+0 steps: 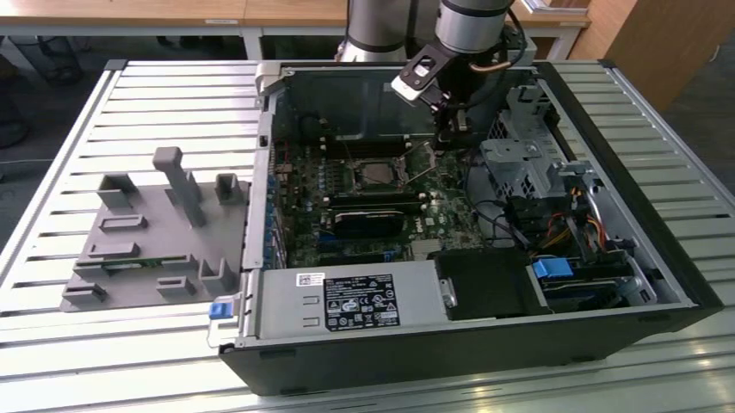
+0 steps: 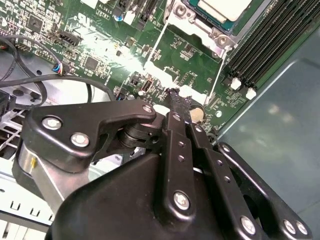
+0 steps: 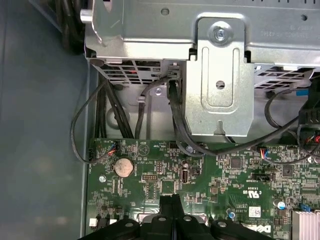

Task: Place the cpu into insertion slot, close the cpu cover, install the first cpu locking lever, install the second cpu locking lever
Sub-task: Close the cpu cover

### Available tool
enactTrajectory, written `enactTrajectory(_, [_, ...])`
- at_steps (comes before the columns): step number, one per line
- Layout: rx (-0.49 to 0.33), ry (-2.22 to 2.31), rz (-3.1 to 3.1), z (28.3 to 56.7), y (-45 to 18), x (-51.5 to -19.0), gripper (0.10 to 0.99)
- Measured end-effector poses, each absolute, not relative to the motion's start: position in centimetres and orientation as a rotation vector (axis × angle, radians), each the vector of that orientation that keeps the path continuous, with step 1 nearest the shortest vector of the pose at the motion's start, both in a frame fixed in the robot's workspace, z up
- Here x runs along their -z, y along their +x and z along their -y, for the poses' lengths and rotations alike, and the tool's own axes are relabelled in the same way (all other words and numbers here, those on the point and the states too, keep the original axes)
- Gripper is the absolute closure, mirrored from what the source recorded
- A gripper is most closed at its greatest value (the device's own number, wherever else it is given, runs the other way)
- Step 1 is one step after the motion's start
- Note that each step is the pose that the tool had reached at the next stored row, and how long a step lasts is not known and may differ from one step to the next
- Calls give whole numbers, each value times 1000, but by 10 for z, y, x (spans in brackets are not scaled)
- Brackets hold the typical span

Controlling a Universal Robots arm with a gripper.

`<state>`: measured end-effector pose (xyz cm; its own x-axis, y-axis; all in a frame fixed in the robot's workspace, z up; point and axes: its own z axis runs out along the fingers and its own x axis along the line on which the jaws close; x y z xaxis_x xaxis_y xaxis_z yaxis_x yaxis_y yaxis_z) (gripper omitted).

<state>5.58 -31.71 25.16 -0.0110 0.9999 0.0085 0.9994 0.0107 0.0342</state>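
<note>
In the second wrist view, nearest: black gripper (image 2: 175, 95), fingers pressed together w/ nothing seen between them, tips just over the green motherboard (image 2: 100, 45). Past the tips, two thin wire levers (image 2: 155, 47) look unlatched, their long axes running from gripper side toward the socket. Farthest: cpu (image 2: 220, 7) sits in the insertion slot (image 2: 192, 20). In the exterior view, slot lies toward that view's left of gripper, near but apart.
</note>
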Motion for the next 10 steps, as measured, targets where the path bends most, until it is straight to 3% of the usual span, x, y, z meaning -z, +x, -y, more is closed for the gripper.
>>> enactTrajectory(10, [-44, 2198, -2222, 315, 64, -250, 980])
